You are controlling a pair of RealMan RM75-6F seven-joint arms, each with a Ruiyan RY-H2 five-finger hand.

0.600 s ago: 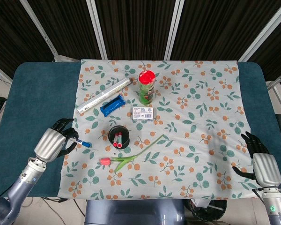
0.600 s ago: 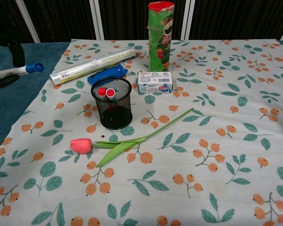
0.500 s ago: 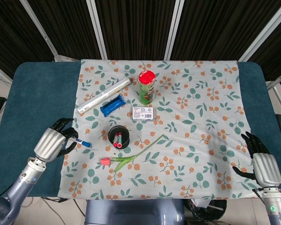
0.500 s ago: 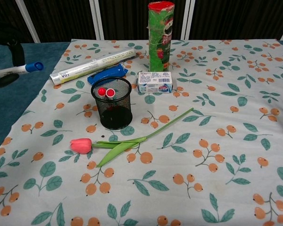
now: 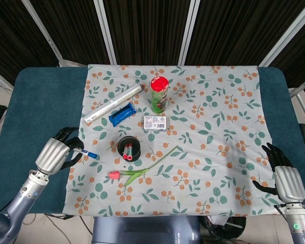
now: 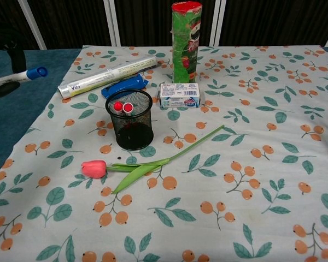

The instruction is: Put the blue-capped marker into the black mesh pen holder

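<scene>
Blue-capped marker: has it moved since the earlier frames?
Yes. In the chest view the marker, held by the left hand, has gone left and slightly up, further from the pen holder.

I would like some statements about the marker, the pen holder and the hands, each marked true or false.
1. The left hand holds the blue-capped marker. True.
2. The black mesh pen holder is empty. False: two red-capped pens stand in it.
3. The pink tulip lies on the cloth in front of the pen holder. True.
4. The right hand grips the green chip can. False: it holds nothing and sits at the table's near right edge, far from the can.
5. The blue-capped marker is already in the holder. False: it is off to the holder's left, in the left hand.
</scene>
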